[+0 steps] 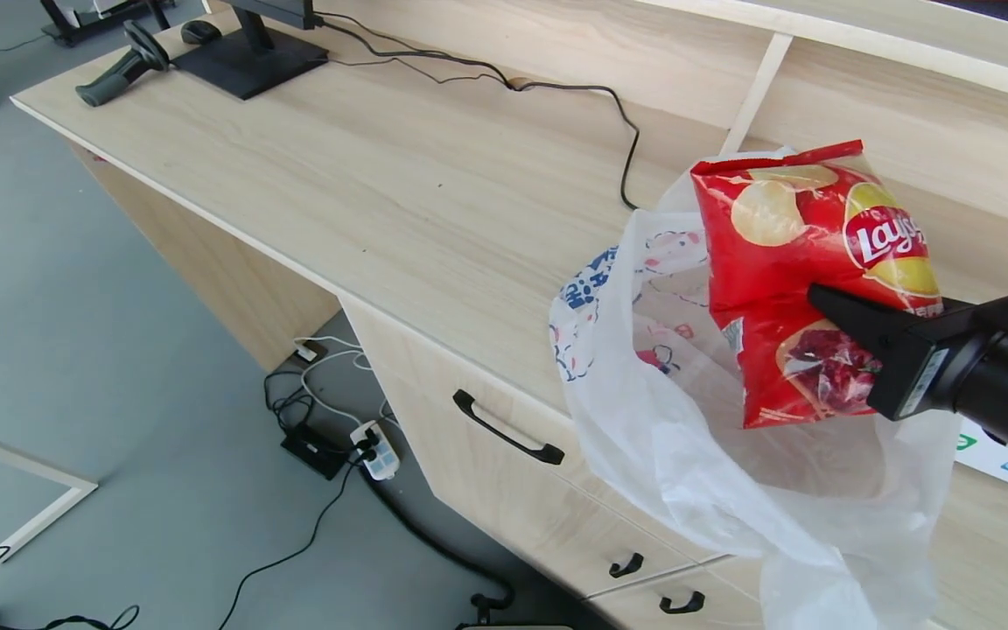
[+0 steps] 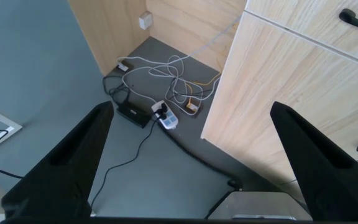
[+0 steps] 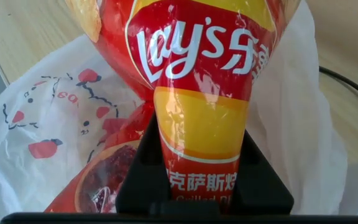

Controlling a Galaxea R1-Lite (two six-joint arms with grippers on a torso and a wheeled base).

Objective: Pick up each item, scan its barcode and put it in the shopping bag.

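Desk [image 1: 381, 201]: pale wood-grain laminate, flat and matte, with drawers below. Your right tool sits over its near edge.
Shopping bag [image 1: 688, 455]: thin, crinkled, see-through white plastic with small red and blue printed figures. It is directly under your right tool, with its mouth gaping upward and its body slumped over the desk's front edge.
Right arm: black and boxy. It comes in roughly level from the right, with the wrist aimed across the bag's mouth.
Chip bag [image 1: 784, 289]: a glossy red foil pillow, puffed, with a crimped top seam. It stands nearly upright in your right tool, tilted a little, at the shopping bag's mouth. You can't tell whether its lower end is past the rim.
Right tool [image 1: 823, 302]: clamped on the chip bag's lower half, with one black wedge finger on each face and the foil pinched between them.
Left tool [image 2: 191, 155]: spread wide with nothing in it, two tapered matte black fingers. It hangs low, beside the drawer fronts and pointing down at the grey floor.
Monitor base [image 1: 250, 57]: a flat black plate, well apart from your right tool at the desk's far end.
Scanner [image 1: 119, 74]: a dark pistol shape with a grey grip, lying on its side just beyond that base.
Power strip [image 2: 166, 118]: white, among looped cables on the floor below your left tool.
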